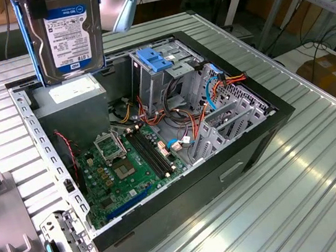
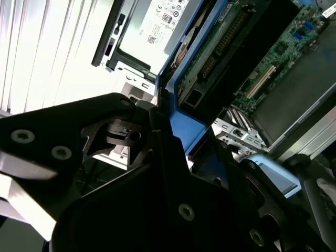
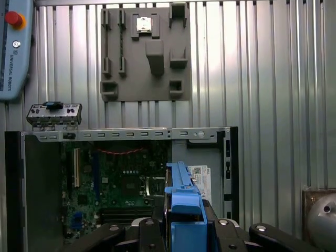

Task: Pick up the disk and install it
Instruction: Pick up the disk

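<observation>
The disk (image 1: pixel 66 37) hangs upright above the back corner of the open computer case (image 1: pixel 278 110), on the exterior view's left. Its white-and-blue label faces the camera, and its blue carrier runs down one side. In the first wrist view, my gripper (image 3: pixel 184 227) is shut on the disk's blue carrier (image 3: pixel 184 202), with black fingers (image 3: pixel 152 231) on either side. The motherboard (image 3: pixel 121 184) lies below. In the second wrist view, the carrier's blue edge (image 2: pixel 190 134) rises out of the black gripper body, above the power-supply box (image 2: pixel 157 26).
Inside the case are a grey power-supply box (image 1: pixel 66 93), a drive cage with a blue latch (image 1: pixel 158 58), cables and a green motherboard (image 1: pixel 129 163). On the ribbed metal table lie a grey fixture plate (image 3: pixel 144 52), a loose metal bracket (image 1: pixel 63 247) and a pendant (image 3: pixel 13 47).
</observation>
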Motion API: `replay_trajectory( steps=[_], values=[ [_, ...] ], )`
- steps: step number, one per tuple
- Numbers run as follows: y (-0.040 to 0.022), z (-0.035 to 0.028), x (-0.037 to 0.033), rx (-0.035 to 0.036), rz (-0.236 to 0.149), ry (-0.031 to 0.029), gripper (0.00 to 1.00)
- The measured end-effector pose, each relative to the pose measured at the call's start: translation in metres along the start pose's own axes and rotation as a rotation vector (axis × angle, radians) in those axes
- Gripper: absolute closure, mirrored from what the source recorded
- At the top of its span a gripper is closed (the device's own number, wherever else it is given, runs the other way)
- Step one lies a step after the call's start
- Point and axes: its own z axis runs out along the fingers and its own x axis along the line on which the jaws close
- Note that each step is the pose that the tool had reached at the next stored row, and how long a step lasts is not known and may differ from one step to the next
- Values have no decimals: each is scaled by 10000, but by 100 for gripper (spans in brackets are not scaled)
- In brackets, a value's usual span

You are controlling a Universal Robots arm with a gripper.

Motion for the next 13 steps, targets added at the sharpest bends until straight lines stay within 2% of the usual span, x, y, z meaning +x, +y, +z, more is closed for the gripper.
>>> replay_trajectory(
  steps=[7, 13],
  values=[
    [-163, 0, -3, -5, 1, 0, 63],
    [-265, -1, 10, -5, 1, 1, 63]
  ],
)
